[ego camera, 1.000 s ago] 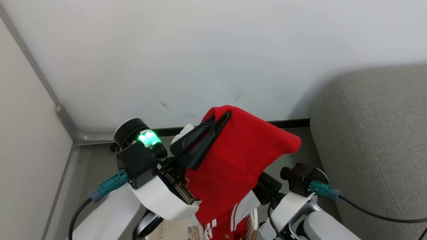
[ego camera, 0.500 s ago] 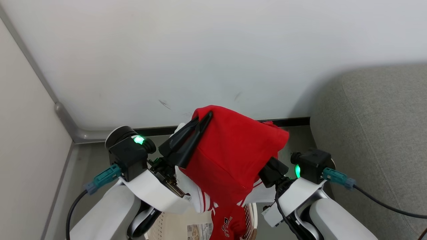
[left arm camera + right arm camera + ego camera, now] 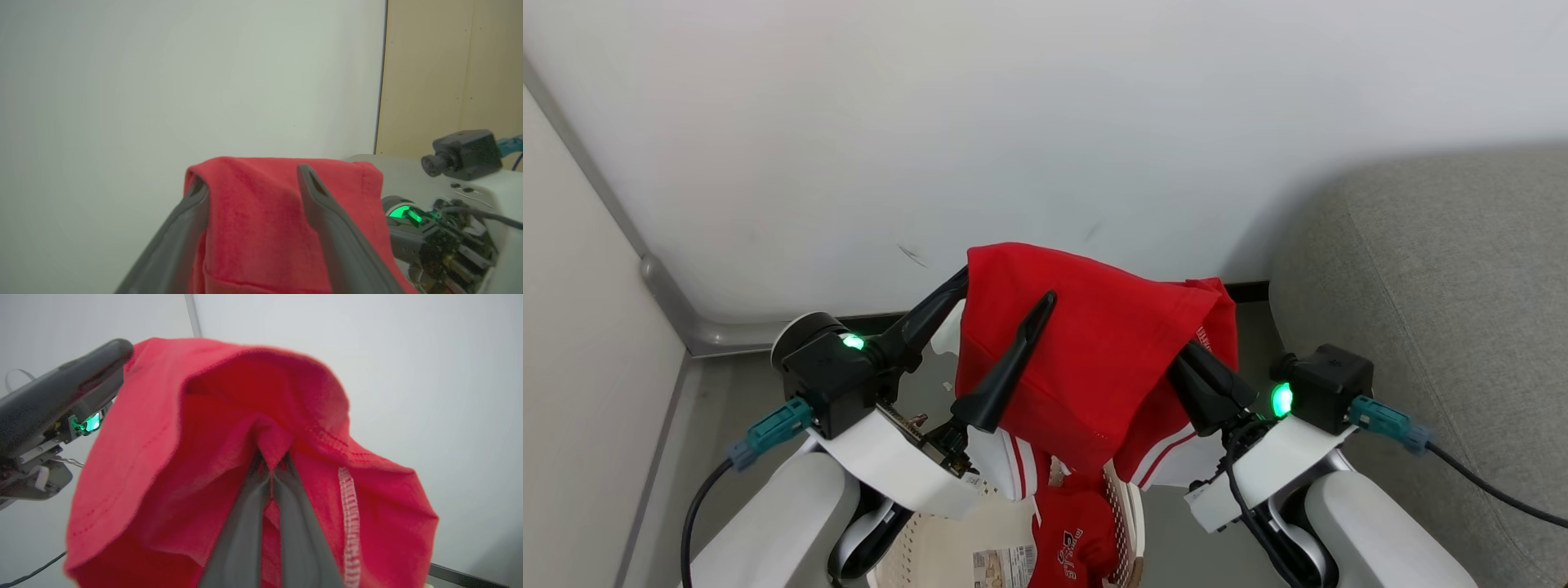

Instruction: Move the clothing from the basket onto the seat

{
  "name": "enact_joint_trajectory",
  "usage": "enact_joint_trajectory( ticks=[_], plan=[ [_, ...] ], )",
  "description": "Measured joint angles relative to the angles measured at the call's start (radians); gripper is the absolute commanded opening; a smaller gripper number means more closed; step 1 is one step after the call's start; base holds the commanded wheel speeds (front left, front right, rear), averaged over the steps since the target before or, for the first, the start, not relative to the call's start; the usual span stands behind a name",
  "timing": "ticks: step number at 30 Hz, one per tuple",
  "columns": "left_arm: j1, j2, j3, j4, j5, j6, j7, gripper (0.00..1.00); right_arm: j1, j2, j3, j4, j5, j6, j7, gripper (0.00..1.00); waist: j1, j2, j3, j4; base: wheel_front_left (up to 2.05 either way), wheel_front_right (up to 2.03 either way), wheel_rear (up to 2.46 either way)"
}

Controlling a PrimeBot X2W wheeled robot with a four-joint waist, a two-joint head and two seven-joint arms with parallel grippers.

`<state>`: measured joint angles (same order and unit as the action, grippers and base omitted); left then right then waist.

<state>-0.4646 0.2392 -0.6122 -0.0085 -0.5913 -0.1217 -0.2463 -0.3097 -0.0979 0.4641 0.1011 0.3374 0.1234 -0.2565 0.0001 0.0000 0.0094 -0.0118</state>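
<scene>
The clothing's larger piece, a red jersey (image 3: 1094,351) with white striped sleeves, hangs in the air between my two arms, above the basket (image 3: 1125,523). My left gripper (image 3: 1006,290) is open; one finger stands behind the jersey's left edge and the other lies in front of the cloth, which drapes between them (image 3: 253,212). My right gripper (image 3: 270,467) is shut on a fold of the jersey, its fingers (image 3: 1205,380) running under the cloth. A smaller red piece (image 3: 1072,541) with a white-black logo lies in the basket. The grey seat (image 3: 1445,269) stands at the right.
A white wall (image 3: 1045,122) rises close behind the jersey, with a black baseboard (image 3: 1245,290) and a grey corner trim (image 3: 662,286) at the left. Grey floor (image 3: 735,384) lies around the basket. A barcode label (image 3: 1003,565) shows inside the basket.
My left gripper has opened; it was shut on the jersey's top edge. The jersey has sagged a little and more of the basket and the smaller piece shows.
</scene>
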Motion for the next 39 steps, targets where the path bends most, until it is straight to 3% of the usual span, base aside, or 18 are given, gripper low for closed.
enact_joint_trajectory(
  ticks=[19,39],
  plan=[
    [-0.002,-0.01,-0.038,0.012,-0.019,-0.001,0.016,1.0,0.083,-0.012,-0.167,-0.081,-0.032,0.0,0.0,0.0,0.0,0.0,0.02,-0.079,0.0,0.0,0.0],
    [-0.025,0.01,-0.094,0.012,-0.034,-0.004,0.036,1.0,0.164,0.008,-0.362,-0.196,-0.103,0.0,0.0,0.0,0.0,0.0,0.061,-0.232,0.0,0.0,0.0]
  ],
)
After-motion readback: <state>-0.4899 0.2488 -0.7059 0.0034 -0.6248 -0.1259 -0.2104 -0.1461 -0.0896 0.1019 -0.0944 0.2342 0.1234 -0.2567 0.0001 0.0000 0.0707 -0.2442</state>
